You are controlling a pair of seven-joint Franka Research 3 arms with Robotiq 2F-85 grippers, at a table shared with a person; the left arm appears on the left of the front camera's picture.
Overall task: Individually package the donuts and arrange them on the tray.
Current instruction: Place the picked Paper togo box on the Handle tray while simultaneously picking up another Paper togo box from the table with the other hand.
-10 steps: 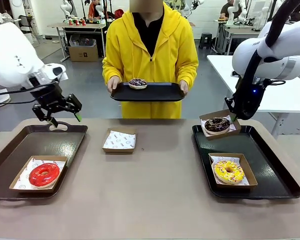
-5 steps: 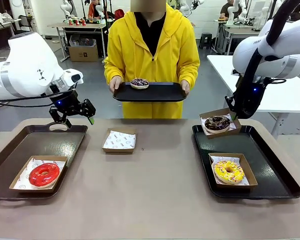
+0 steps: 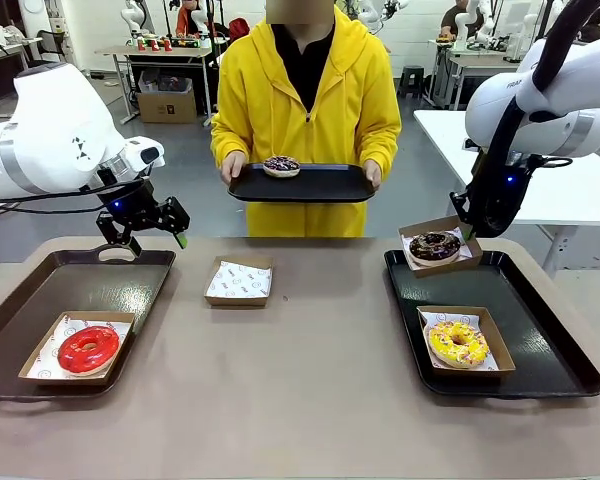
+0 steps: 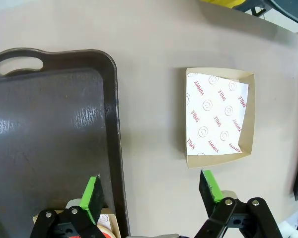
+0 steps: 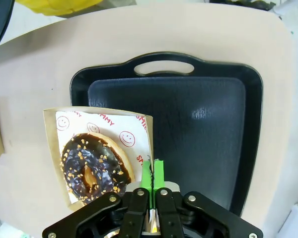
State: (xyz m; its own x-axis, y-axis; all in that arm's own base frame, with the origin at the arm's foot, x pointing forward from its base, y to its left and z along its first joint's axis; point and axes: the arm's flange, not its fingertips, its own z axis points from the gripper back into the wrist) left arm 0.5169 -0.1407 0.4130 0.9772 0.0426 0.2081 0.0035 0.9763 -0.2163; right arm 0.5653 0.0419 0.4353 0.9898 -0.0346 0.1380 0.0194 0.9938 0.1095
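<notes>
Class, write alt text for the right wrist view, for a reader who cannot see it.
The right gripper, jaws shut, pinches the edge of a paper-lined cardboard box holding a chocolate donut with light sprinkles. The box overlaps one rim of a black tray with a handle cutout, on a tan table.

Red donut [image 3: 88, 348], yellow sprinkled donut [image 3: 458, 343], smiley-printed paper [image 3: 239, 281].

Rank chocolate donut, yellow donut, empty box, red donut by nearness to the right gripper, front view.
1. chocolate donut, in the box the right gripper pinches
2. yellow donut, right tray
3. empty box, table middle
4. red donut, left tray
</notes>
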